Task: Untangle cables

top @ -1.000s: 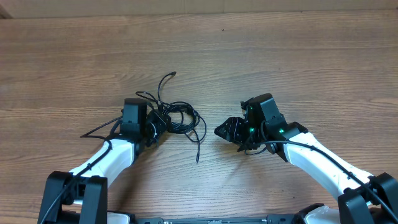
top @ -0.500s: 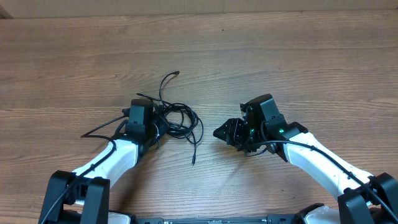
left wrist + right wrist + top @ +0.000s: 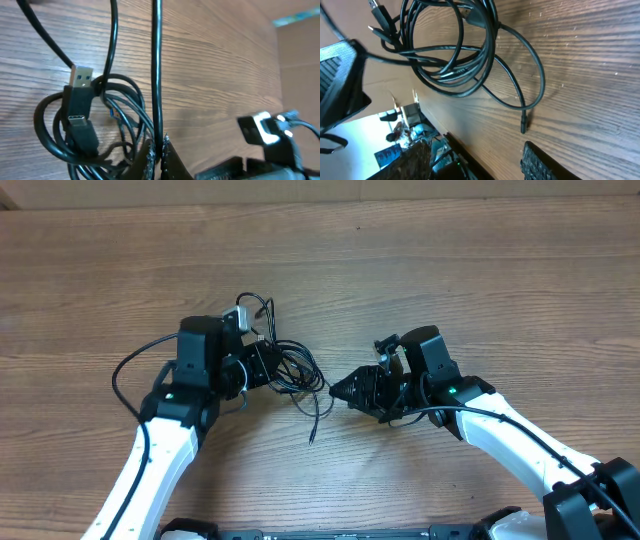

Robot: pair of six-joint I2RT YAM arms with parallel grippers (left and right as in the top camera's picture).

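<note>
The cables (image 3: pixel 290 368) are in one black knot at mid-table, between the two arms and not yet untangled. A second ago a free end curled well up and away from the knot. It still does, and the silver block just above the left wrist is the gripper's own camera. The left wrist view shows a silver-tipped plug (image 3: pixel 80 79) resting against the coils, with one strand (image 3: pixel 157 75) running taut and straight out from the fingertips. A loose tail (image 3: pixel 314 425) trails down toward the robot much as it did before.

The left gripper (image 3: pixel 262 366) has swung round and pushed in at the knot's left side. Its jaws are pinched nearly closed on that single strand — a real grip on one cord rather than on the whole bundle.

The right gripper (image 3: pixel 338 391) has crept left and now sits just beside the knot's right edge. Its fingers (image 3: pixel 417 159) are partly open with nothing between them; its wrist view shows the coils hanging ahead, off the table, with the tail's plug (image 3: pixel 523 125) below.

By the look of it, the left arm has one strand anchored, and the right is lining up to take a loop or the tail, so the two can pull apart.
</note>
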